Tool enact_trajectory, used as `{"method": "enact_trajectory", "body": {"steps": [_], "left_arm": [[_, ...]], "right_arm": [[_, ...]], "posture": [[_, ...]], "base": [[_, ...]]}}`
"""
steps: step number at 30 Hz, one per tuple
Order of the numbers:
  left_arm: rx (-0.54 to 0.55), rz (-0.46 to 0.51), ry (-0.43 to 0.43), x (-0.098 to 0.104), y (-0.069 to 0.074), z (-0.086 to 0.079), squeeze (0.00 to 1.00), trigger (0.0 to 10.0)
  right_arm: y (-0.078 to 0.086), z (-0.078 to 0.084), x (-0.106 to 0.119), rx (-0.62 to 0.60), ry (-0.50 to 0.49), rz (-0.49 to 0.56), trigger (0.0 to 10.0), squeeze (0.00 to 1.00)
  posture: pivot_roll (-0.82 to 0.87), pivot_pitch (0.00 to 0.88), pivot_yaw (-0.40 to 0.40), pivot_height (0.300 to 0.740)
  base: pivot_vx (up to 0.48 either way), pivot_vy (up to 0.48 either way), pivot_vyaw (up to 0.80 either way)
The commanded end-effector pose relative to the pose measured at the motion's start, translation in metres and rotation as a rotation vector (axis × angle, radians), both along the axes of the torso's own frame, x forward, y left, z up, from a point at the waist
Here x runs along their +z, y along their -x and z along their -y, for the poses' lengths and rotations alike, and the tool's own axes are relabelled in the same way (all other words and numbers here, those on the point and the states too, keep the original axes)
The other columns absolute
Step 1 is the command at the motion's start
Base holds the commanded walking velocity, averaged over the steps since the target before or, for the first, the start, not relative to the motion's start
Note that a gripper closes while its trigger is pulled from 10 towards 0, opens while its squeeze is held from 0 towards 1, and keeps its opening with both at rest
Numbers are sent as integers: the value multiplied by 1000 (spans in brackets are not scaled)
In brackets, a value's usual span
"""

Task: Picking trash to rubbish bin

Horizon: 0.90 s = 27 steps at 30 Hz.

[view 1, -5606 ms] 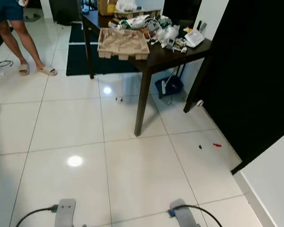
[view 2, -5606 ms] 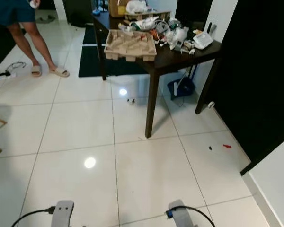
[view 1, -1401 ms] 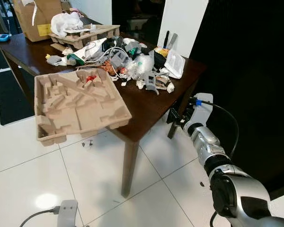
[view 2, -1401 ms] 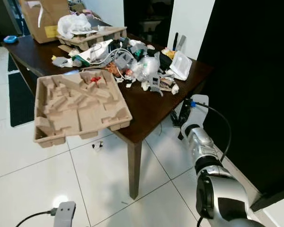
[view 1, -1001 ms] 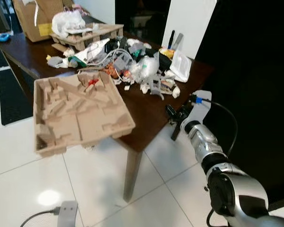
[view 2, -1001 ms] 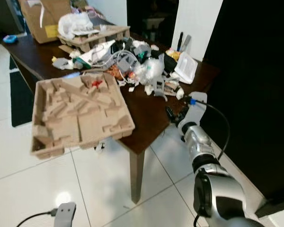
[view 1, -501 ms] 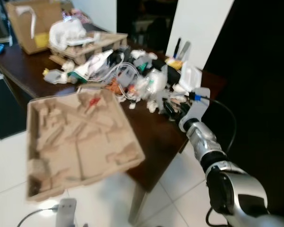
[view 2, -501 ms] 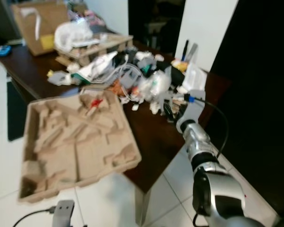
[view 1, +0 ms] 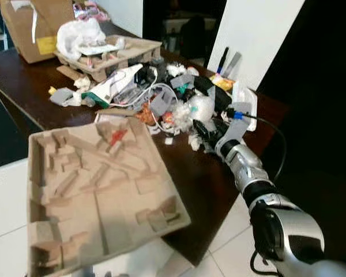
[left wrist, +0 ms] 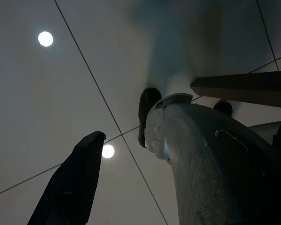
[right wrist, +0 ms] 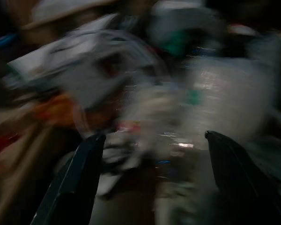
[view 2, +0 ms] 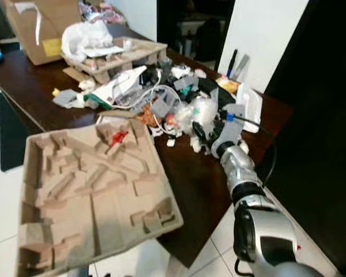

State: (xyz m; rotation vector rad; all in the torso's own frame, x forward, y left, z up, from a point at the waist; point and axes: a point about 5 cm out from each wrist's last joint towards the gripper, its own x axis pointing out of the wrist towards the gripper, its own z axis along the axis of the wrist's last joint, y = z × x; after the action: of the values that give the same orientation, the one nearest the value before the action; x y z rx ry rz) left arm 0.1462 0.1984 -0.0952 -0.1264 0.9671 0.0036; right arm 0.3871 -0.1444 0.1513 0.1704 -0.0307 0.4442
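Nothing appears binned yet. The trash pile [view 1: 173, 98] is heaped on the dark table [view 1: 205, 184], beyond the cardboard tray [view 1: 98, 196]. The right gripper [view 1: 203, 134] is held wide open and empty at the pile's near edge.

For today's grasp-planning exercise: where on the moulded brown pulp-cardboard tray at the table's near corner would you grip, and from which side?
Grip the moulded brown pulp-cardboard tray by its raised outer rim on the near edge, coming from the robot's side. That edge seems to overhang the dark wooden table, so one finger could probably slip under and one over. The ridged interior offers no clean hold. The right gripper, open, is at the litter pile instead.
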Motion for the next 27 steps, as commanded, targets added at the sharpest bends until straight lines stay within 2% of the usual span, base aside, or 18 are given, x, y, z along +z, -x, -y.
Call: {"method": "enact_trajectory", "body": {"steps": [1, 4, 9, 19, 22, 27], "left_arm": [[17, -42, 19, -5, 12, 1, 0, 10000], [26, -41, 21, -5, 13, 1, 0, 10000], [29, -39, 20, -5, 14, 1, 0, 10000], [13, -36, 24, -5, 14, 3, 0, 10000], [6, -36, 28, -5, 14, 4, 0, 10000], [0, -36, 31, -6, 15, 5, 0, 10000]], "right_arm": [[5, -14, -7, 105, 71, 4, 10000, 0], [6, -24, -13, 107, 208, -14, 10000, 0], [4, -23, -15, 83, 297, -32, 10000, 0], [1, -5, -14, -25, 303, -72, 10000, 0], [2, 3, -22, -75, 363, -123, 10000, 0], [3, 11, -28, -109, 392, -175, 10000, 0]], "posture": [[157, 82, -88, 740], [157, 82, -88, 740], [177, 90, -100, 740], [155, 103, -91, 740], [153, 103, -91, 740], [149, 101, -92, 740]], "base": [[0, 0, 0], [0, 0, 0], [0, 0, 0], [0, 0, 0], [0, 0, 0], [0, 0, 0]]}}
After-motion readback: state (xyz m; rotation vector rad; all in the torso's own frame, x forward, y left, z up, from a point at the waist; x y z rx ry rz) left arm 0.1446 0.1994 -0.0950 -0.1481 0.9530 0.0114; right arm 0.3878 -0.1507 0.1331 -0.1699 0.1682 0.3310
